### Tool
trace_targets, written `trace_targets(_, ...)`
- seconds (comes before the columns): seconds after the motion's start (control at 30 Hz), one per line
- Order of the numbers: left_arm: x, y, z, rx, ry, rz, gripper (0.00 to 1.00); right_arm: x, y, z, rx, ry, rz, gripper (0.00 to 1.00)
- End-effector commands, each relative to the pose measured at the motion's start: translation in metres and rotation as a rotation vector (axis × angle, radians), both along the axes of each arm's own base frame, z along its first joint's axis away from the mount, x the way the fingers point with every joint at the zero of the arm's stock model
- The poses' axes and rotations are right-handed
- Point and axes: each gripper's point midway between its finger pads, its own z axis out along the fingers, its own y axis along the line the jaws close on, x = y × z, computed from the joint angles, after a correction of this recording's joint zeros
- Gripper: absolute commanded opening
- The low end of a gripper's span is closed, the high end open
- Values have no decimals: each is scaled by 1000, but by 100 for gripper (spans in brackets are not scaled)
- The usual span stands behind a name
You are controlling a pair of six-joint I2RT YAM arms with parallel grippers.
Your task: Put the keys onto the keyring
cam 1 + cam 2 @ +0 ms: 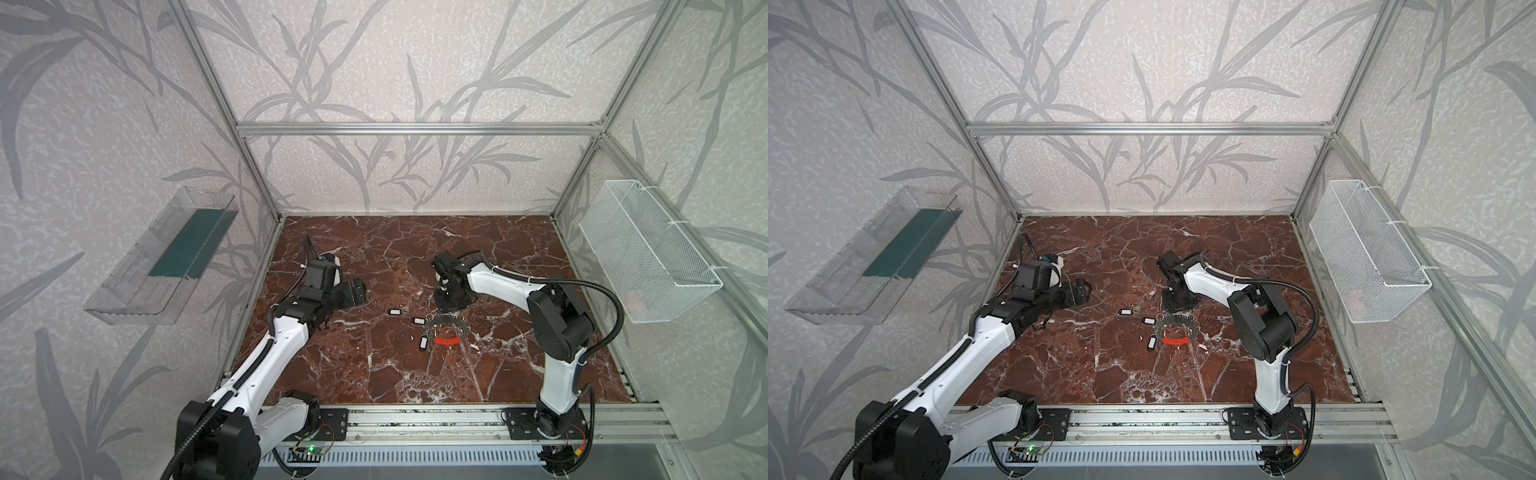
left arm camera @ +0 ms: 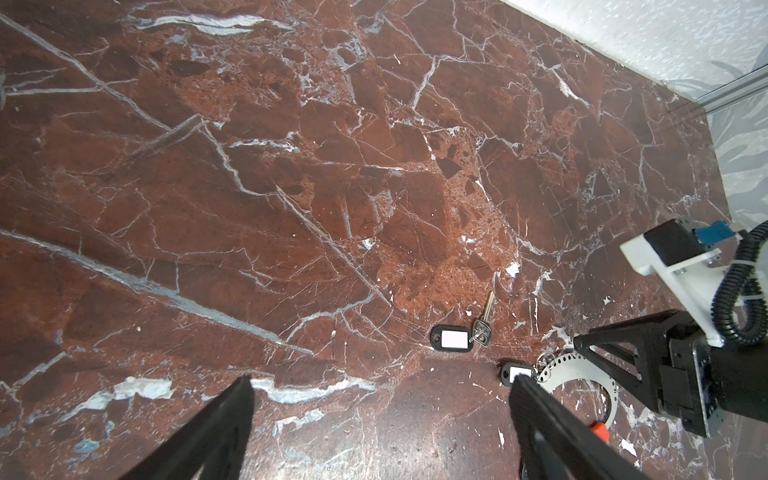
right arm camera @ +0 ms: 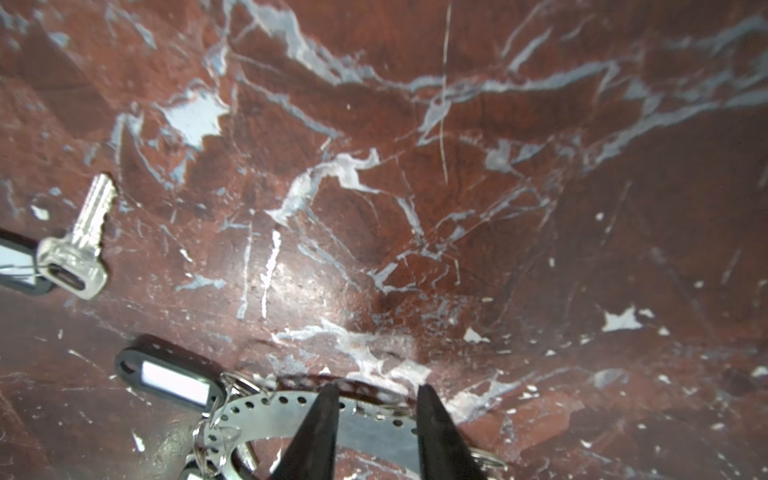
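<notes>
Left gripper (image 2: 382, 380) spread wide and empty, loose key (image 2: 486, 316) flat on table (image 2: 291, 187) ahead of its tips. Other keys (image 1: 424, 341) at left rim of keyring (image 1: 446, 318). Right gripper (image 3: 377, 390) slightly parted, tips over keyring's far band, clamping nothing.

Keyring (image 1: 446, 341) on table (image 1: 374, 374), rear key (image 1: 419, 321) and front key (image 1: 424, 343) at its left edge, third key (image 1: 394, 311) farther left.

The keyring (image 1: 1174, 320) lies on the marble table (image 1: 1246, 249), red arc (image 1: 1175, 340) at its 6 o'clock. Three tagged keys (image 1: 1151, 343) sit at its 8 to 10 o'clock; the right gripper (image 1: 1177, 309) hangs just past 12 o'clock
</notes>
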Motion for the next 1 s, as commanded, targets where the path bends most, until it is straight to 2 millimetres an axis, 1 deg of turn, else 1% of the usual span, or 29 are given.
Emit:
trace_targets(0.0,0,-1,7,7,-22,-9,96,-6,-7,13,0,4,-65,38)
trace_targets(0.13,2,-2,9,4,-27,-19,96,-16,-7,10,33,36,-134,41)
trace_targets(0.2,2,-3,9,5,-28,-23,96,-19,-3,15,54,18,-139,41)
trace_targets(0.3,3,-4,10,2,-30,-27,96,-17,11,24,77,-22,-104,41)
trace_targets(0.37,3,-4,10,-1,-32,-28,96,-14,20,26,88,-25,-84,41)
trace_targets(0.6,1,-2,11,6,-36,-20,96,1,49,14,134,9,-53,43)
trace_targets(0.7,0,-1,11,8,-32,-18,96,1,60,11,139,8,-26,45)
trace_targets(0.83,0,-1,11,8,-33,-19,96,-15,64,0,142,62,-8,45)
trace_targets(0.97,0,-2,11,6,-34,-18,96,-40,63,-7,141,104,12,45)
